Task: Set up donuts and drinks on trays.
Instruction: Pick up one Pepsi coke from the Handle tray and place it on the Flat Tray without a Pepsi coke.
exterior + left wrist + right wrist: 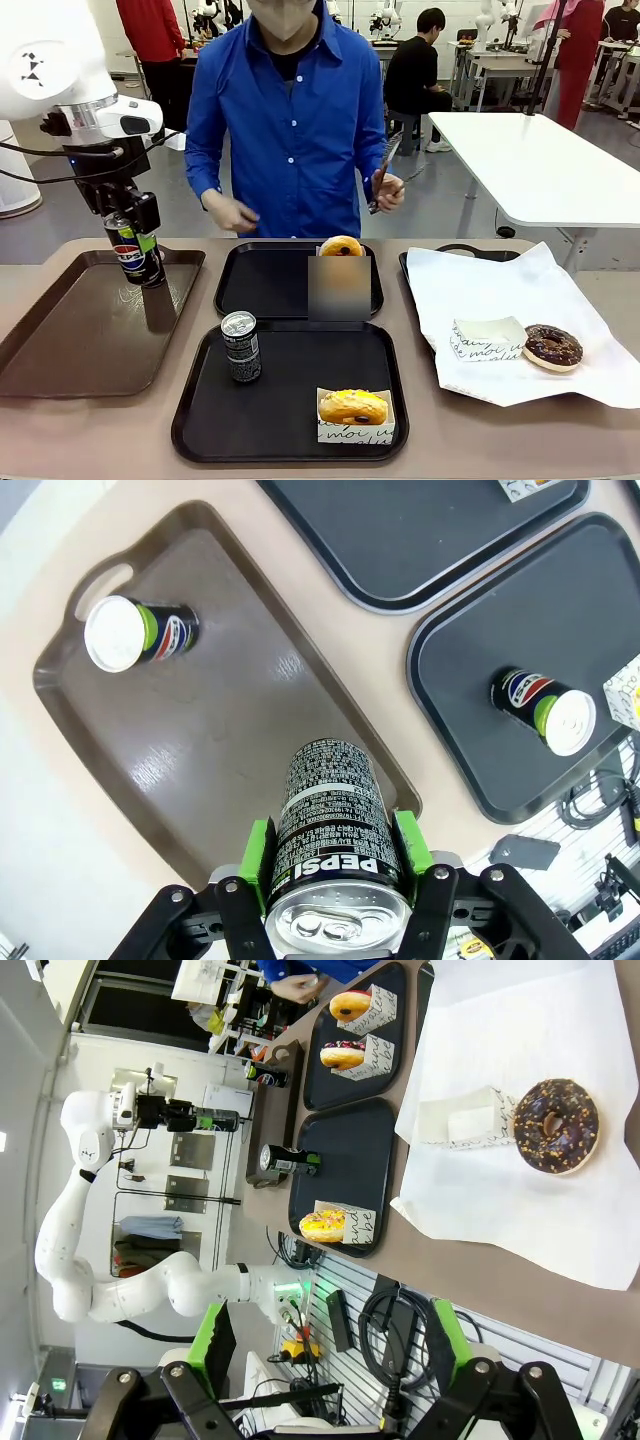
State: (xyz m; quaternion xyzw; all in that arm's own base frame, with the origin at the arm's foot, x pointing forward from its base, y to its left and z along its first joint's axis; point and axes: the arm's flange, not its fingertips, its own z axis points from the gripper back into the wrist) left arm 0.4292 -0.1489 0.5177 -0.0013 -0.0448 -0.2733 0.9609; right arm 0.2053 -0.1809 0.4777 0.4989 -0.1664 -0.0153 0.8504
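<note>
Left gripper (335, 845) grasps drink can (330, 780) over brown tray (70, 340), frame left; next carry it to far black tray (265, 285) beside donut (341, 246). Right gripper (330, 1335) spread, empty.

A robotics lab: a white robot arm (50, 60) at a tan table (90, 440), with a long white worktable (540, 160), a seated person (415, 75) and bare grey floor (50, 235) beyond

PEPSI on held can (330, 820); "moi" on donut sleeve (352, 432).
</note>
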